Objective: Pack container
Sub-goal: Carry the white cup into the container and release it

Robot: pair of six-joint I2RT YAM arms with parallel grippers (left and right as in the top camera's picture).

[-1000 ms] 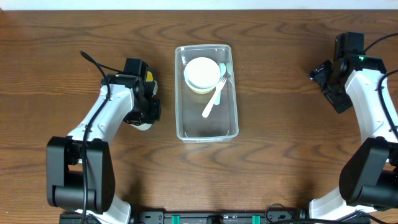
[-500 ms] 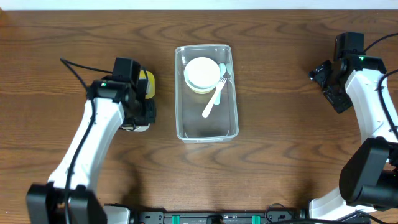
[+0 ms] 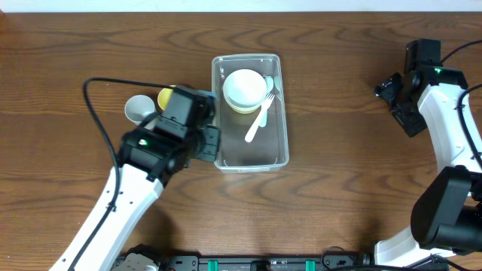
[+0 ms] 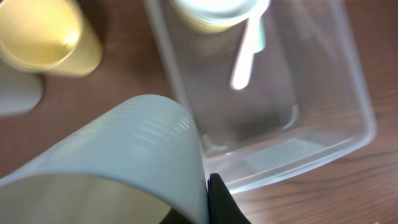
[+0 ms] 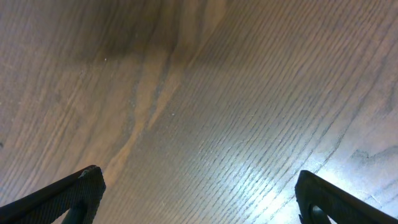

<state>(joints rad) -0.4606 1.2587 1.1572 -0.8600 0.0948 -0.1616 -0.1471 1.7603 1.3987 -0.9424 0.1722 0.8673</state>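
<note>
Gripping a pale cup (image 4: 118, 155), the left gripper (image 4: 205, 196) has its fingers clamped together on the cup's ribbed wall; one black fingertip (image 4: 219, 200) shows against the wall in the left wrist view, the other is hidden

Container (image 3: 218, 113): clear, rectangular, at the centre of the table (image 3: 346, 196), long axis running 12 to 6 o'clock

Inside it, at the 12 o'clock end, a white bowl (image 3: 244, 86) sits nested in a yellowish bowl (image 3: 242, 108). A white fork (image 3: 257, 126) lies slantwise from about 1 to 7 o'clock, tines up beside the bowls. The 6 o'clock half holds only the fork's handle end

Left arm (image 3: 158, 147) sits at 9 o'clock of the container, its head just beside the left wall, and covers the held cup from overhead. In the wrist view the cup hangs over the wood close to the container's near corner, outside the rim

At 10 o'clock of the container, on the table: a yellow cup (image 3: 165, 97) and a grey-white cup (image 3: 138, 110), side by side; whether they touch cannot be told

Right gripper (image 3: 393, 92): at 3 o'clock, well apart from the container, fingers spread wide over bare wood, holding nothing
</note>
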